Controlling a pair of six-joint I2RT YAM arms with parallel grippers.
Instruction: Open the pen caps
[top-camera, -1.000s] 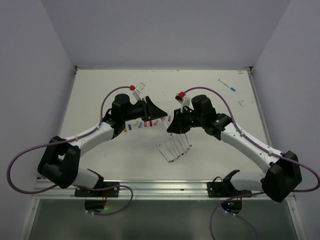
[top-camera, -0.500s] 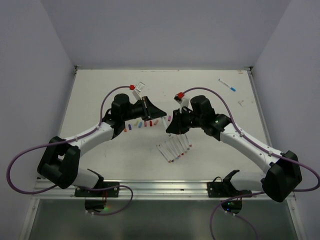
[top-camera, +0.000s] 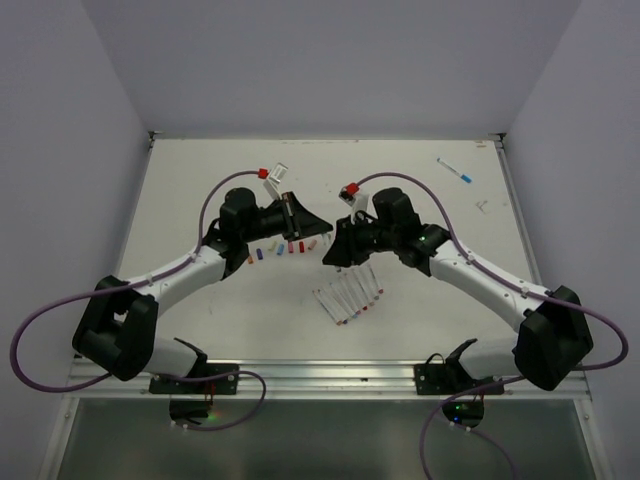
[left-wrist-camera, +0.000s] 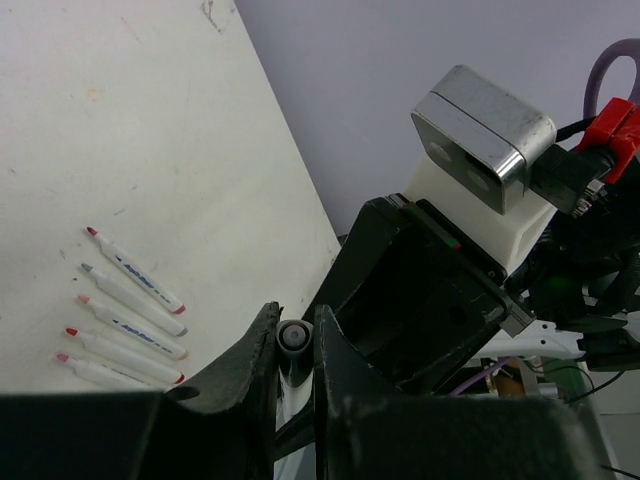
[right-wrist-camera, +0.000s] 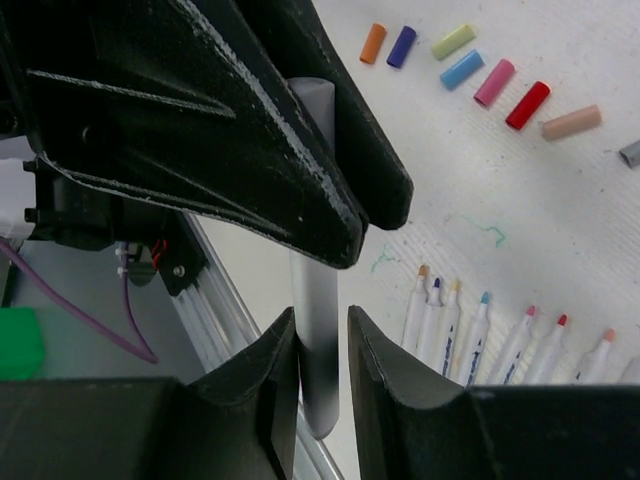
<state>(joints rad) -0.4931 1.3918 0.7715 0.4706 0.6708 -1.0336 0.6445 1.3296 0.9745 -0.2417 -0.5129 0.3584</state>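
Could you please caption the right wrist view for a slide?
Left pincer grips one grey pen, right pincer closing around it; loose caps and uncapped pens lie beyond.

Across the white surface (right-wrist-camera: 560, 220), the pen caps (right-wrist-camera: 461, 69) run orange, purple, yellow-green, light blue, pink, red and tan toward 3 o'clock. At 5 o'clock the uncapped pens (right-wrist-camera: 472, 335) are white with coloured tips. The left end effector (left-wrist-camera: 295, 325) and right end effector (right-wrist-camera: 322, 325) are black, and the held pen (right-wrist-camera: 316, 280) is plain grey.

Left hand (left-wrist-camera: 294, 328), right hand (right-wrist-camera: 320, 320) meet, only left gripping pen (right-wrist-camera: 318, 392).
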